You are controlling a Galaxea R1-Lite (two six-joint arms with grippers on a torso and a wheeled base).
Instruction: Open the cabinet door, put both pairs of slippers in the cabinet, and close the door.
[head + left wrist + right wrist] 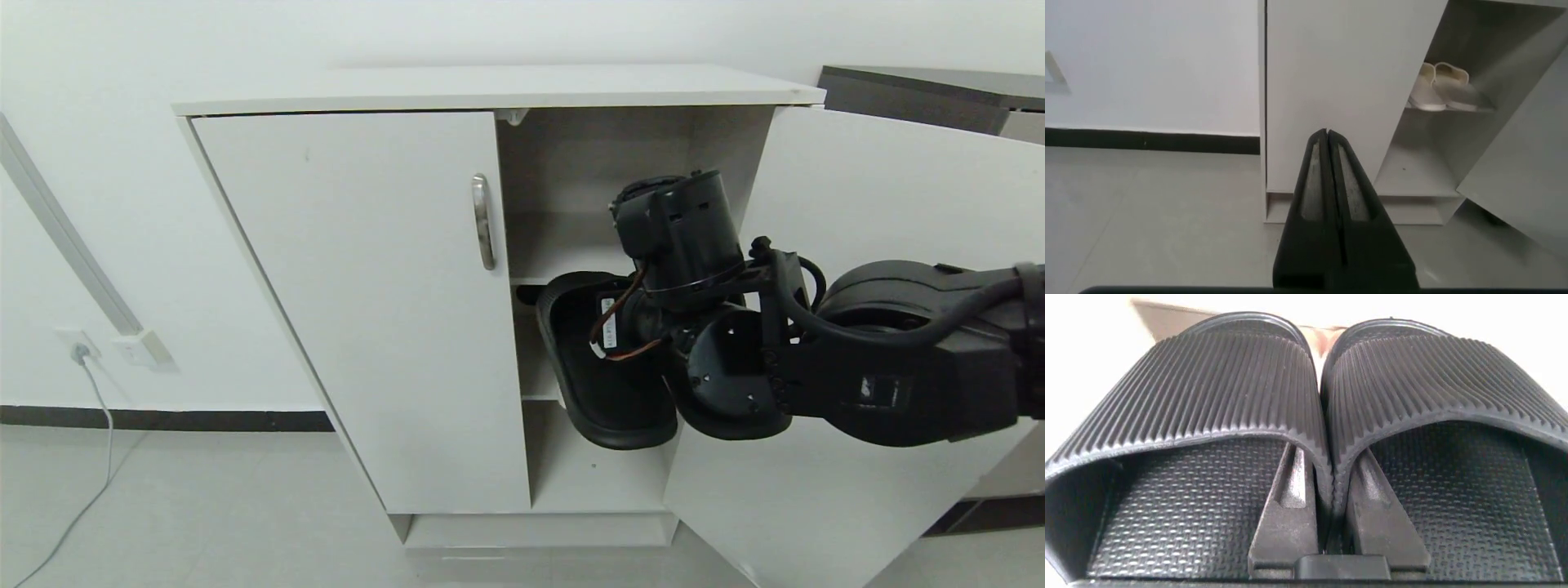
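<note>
The black slippers (606,384) are a matching pair of slides. Each has a broad strap ribbed with fine lengthwise ridges and a footbed stamped in a small diamond grain (1208,506). The right end effector (1327,469) has them pinched side by side. One finger sits in each slipper under the strap, and the two inner side walls are squeezed together between the fingers, so the jaws are nearly closed on the pair. In the head view the pair is held at a shallow tilt in the open right half of the white cabinet (490,86), at the level of the middle shelves. Whether it touches a shelf cannot be told. The right door (865,188) is swung wide open. The left door (359,310) is closed, with a metal bar handle (483,222) at its inner edge. A pair of cream slippers (1445,86) lies side by side on a shelf (1454,109) inside, above the bottom compartment. The left end effector (1327,137) is low over the grey floor (204,506), aimed at the cabinet, its fingers pressed flat together on nothing. A small white tag (606,315) on the right arm's wiring bears print too small to read.
</note>
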